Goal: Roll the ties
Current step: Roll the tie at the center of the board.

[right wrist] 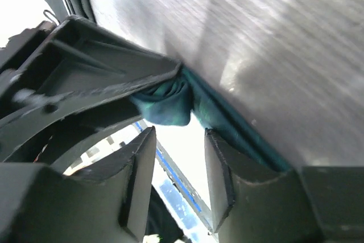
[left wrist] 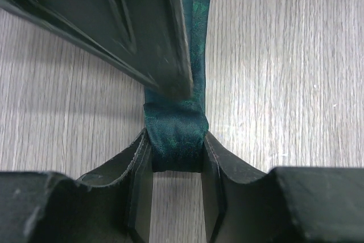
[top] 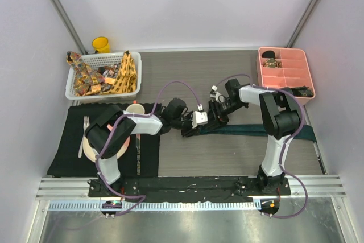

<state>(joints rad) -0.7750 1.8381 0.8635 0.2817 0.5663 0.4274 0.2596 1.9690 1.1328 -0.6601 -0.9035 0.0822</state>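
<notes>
A dark teal tie lies flat across the table towards the right edge. Its left end is wound into a small roll. My left gripper is shut on that roll, one finger on each side of it, low over the table. My right gripper meets it from the right. In the right wrist view my right gripper is open and the roll sits just beyond its tips, not between them. Yellow-orange and brownish patterned ties lie heaped in a white basket.
A pink divided tray at the back right holds dark rolled items in two compartments. A black placemat at the left carries a plate, fork, knife and a cup. A yellow cup stands behind the basket.
</notes>
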